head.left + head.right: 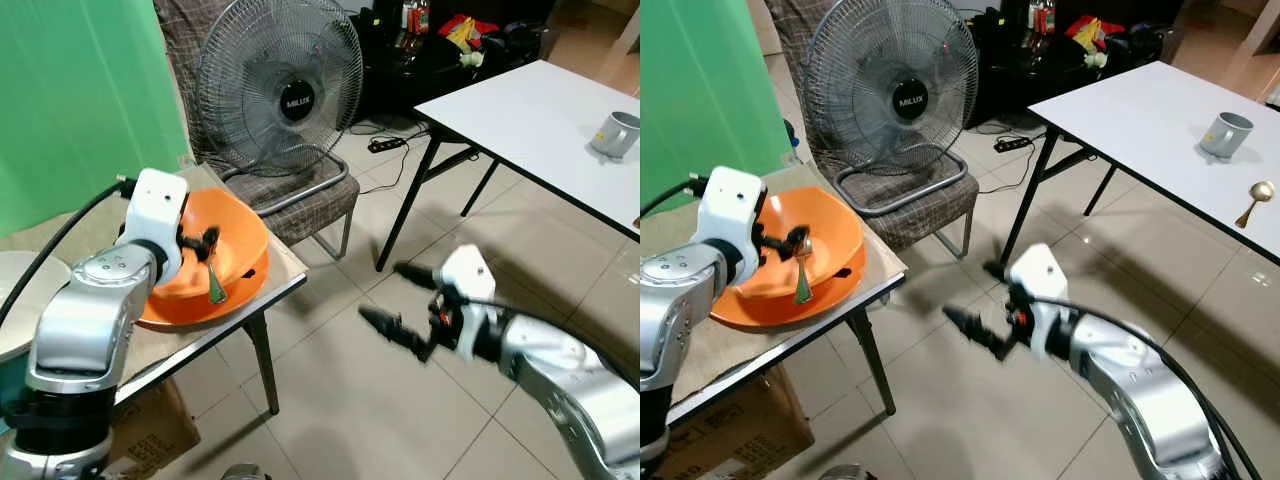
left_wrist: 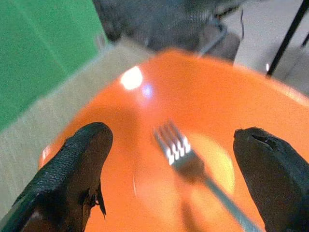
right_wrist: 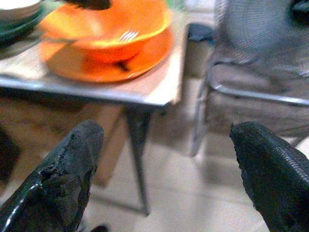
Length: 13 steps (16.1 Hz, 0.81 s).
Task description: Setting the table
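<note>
Holding my left gripper (image 1: 205, 243) over the orange bowl (image 1: 238, 240), jaws wide around the fork (image 2: 186, 157) inside; right gripper (image 1: 402, 302), jaws wide, beside the bowl's table (image 1: 283, 270).

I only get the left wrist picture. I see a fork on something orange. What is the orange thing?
Observer: An orange bowl sitting on an orange plate, at the edge of a small table.
Operator: Where's the other arm?
Observer: The right gripper hangs open above the tiled floor, away from the bowl.
Operator: Is anything set already?
Observer: On the white table there's a grey mug and a gold spoon.
</note>
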Tool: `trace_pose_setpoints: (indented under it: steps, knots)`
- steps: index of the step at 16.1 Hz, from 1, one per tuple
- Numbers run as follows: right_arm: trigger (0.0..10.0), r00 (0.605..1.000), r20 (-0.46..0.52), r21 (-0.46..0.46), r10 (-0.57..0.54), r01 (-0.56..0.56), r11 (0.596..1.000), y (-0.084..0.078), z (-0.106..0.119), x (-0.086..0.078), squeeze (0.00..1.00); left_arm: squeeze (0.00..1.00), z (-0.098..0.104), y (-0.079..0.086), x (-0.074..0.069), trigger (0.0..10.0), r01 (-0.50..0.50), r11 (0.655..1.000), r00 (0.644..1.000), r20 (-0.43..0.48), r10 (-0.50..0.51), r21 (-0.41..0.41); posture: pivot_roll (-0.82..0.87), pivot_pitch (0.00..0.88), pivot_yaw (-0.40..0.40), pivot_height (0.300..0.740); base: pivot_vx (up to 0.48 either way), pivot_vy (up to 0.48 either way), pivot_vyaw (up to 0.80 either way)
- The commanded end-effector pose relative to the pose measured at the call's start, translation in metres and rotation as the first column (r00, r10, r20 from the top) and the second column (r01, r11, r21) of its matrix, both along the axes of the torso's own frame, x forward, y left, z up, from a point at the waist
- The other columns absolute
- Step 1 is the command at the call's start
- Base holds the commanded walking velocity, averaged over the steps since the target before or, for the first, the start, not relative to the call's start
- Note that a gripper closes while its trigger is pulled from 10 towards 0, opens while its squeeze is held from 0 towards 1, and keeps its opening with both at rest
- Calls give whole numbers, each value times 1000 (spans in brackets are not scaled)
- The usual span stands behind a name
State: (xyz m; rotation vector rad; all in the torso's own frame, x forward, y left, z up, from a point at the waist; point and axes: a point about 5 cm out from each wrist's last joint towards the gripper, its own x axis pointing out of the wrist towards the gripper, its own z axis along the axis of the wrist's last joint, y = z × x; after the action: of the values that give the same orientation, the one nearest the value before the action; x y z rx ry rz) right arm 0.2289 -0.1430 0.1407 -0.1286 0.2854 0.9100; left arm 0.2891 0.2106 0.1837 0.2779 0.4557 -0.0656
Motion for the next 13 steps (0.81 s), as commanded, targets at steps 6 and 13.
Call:
trace_pose_setpoints:
  steps: [6,13]
  knots:
    - [10000,991,-76,-22,111,-113,993,-1,-1,-18,1000,0,6,-18,4,10000,112,990,987,-107,-121,-87,116,0,-24,740,0,0,0]
    - [10000,982,-124,-59,143,-151,987,0,-1,-33,0,0,-9,-22,14,10000,94,986,950,-285,-130,-138,59,0,3,740,0,0,0]
